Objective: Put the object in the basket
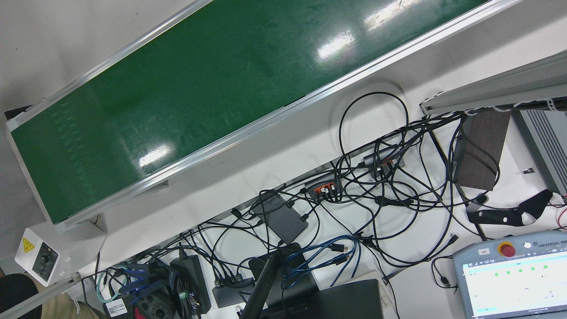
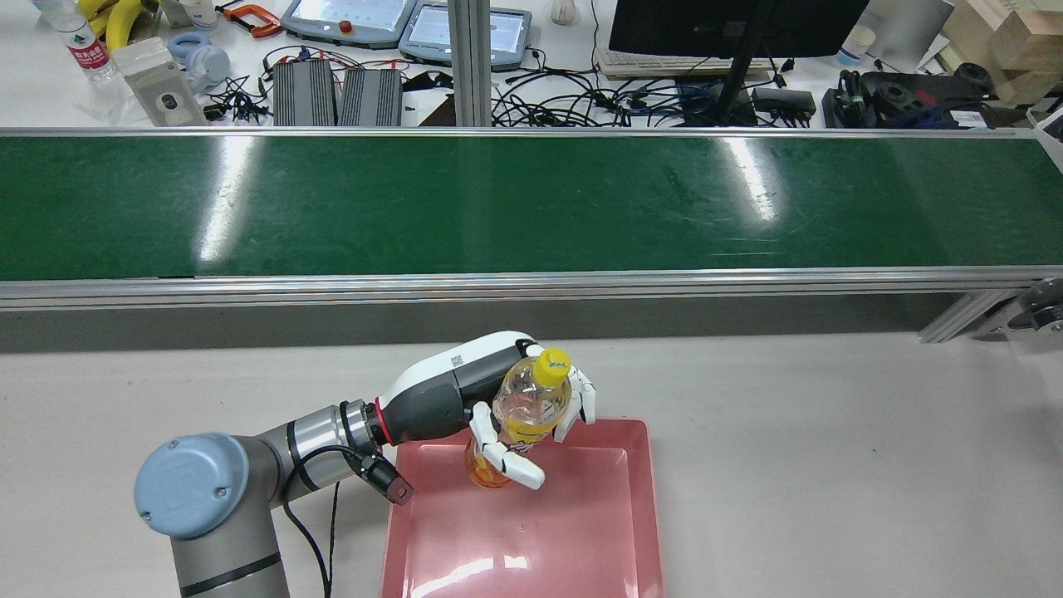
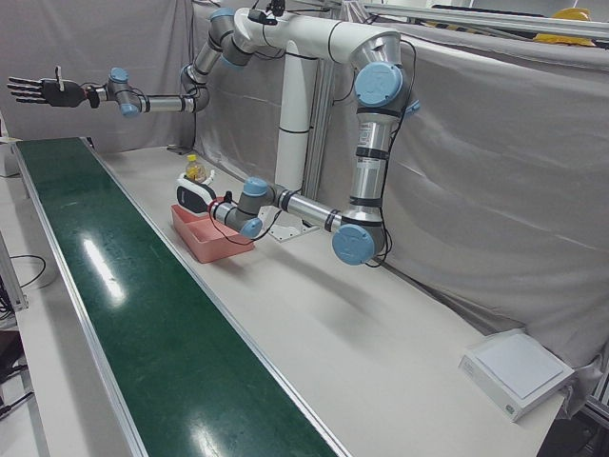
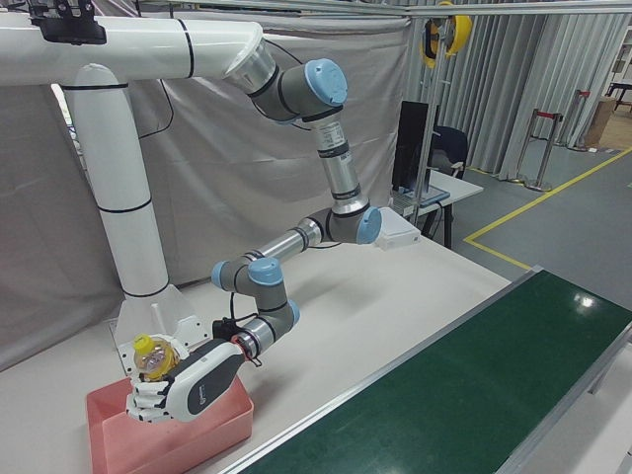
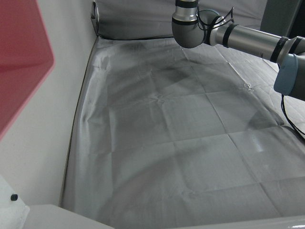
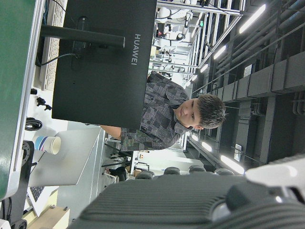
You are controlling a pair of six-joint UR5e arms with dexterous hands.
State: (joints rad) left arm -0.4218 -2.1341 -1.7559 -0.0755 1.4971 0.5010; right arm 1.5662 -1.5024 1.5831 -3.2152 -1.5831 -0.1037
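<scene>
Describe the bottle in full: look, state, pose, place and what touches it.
The bottle is clear plastic with a yellow cap, a yellow label band and orange drink in its lower part. It stands roughly upright, cap up, over the far edge of the pink basket. The left robot hand is wrapped around its body, white fingers across the front. Whether its base touches the basket floor cannot be told.

clear plastic bottle (image 2: 523,413) with a yellow cap, yellow label band and orange drink in the bottom, tilted a bit, held over the far end of the pink basket (image 2: 631,531). basket's a shallow square tray sitting on the grey tabletop (image 2: 830,465), nothing lying inside it.
</scene>
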